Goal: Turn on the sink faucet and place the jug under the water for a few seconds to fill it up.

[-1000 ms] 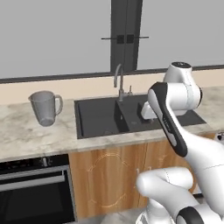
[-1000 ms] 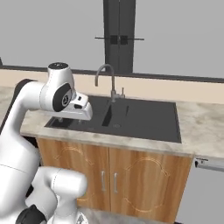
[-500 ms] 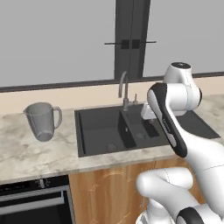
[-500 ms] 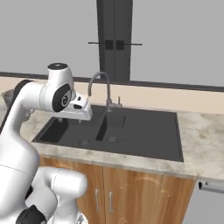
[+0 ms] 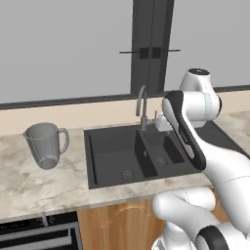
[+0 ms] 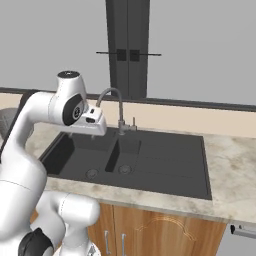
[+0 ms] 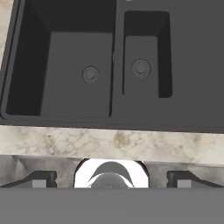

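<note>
One gripper spread, above sink

Even, shadowless rendered light, sharp throughout, no glare, blur or edge distortion.

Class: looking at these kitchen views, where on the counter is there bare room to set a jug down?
Free: the marble counter right of the matte black double-basin sink, and the front strip before the translucent grey jug. Crowded: behind the sink, around the grey gooseneck faucet.
</note>
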